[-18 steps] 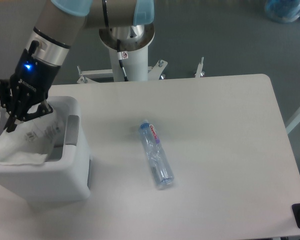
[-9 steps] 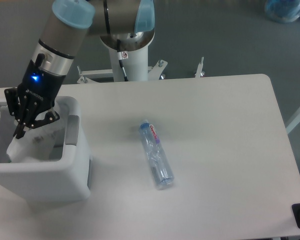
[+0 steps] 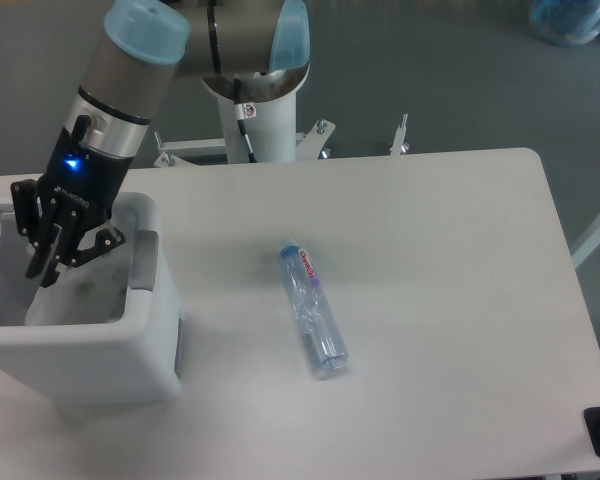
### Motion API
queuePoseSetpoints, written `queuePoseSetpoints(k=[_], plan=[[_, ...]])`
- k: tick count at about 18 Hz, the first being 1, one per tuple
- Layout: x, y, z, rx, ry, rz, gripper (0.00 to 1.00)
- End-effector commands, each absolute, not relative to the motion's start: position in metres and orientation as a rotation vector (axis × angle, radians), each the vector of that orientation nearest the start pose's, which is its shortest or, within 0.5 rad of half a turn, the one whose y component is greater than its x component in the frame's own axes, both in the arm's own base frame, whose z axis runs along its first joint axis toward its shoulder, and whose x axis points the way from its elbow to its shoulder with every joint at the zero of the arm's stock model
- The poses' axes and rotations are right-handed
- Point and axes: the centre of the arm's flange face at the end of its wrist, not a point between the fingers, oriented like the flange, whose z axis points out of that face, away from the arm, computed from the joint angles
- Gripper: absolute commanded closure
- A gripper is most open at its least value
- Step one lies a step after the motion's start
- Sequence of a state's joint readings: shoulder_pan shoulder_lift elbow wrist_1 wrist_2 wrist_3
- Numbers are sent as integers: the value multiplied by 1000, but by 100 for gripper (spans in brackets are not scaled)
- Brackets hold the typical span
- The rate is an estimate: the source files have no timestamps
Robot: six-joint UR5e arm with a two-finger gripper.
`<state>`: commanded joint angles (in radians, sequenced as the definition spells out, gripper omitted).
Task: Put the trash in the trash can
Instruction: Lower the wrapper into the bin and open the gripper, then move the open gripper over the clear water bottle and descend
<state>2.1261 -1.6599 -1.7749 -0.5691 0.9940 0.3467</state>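
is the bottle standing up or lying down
Lying down: the bottle rests on its side on the table, cap end pointing away.

High fixed view over table (image 3: 430, 250)

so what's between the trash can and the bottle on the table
Nothing: the camera view shows only bare white table between the trash can and the bottle.

You see a white table (image 3: 430, 260) with a clear bottle (image 3: 312, 309) lying on its side near the middle and a big white bin (image 3: 100, 350) at its left edge.
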Motion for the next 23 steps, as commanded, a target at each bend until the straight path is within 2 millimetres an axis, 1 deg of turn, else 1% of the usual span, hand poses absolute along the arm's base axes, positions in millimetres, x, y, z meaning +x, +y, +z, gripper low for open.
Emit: queuePoseSetpoints(k=[3,4,5,7,9,10,11,12,13,15,17,18,19,21,23], plan=[[-125,553,490,-2249,10,-221,0],[-127,548,498,-2237,1,-210,0],[-136,539,505,-2227,-34,-195,0],[-164,517,516,-2201,-206,-196,0],[-199,497,526,-2151,-451,-229,0],[-217,486,531,-2125,-530,-221,0],[-233,478,532,-2110,-574,-205,0],[-244,471,532,-2105,-606,-192,0],[-257,465,527,-2103,-639,-182,0],[-290,444,513,-2093,-735,-160,0],[-314,427,498,-2088,-811,-151,0],[-324,422,490,-2090,-839,-149,0],[-332,423,479,-2101,-859,-157,0],[-353,426,450,-2144,-922,-143,0],[-365,428,427,-2183,-976,-115,0]])
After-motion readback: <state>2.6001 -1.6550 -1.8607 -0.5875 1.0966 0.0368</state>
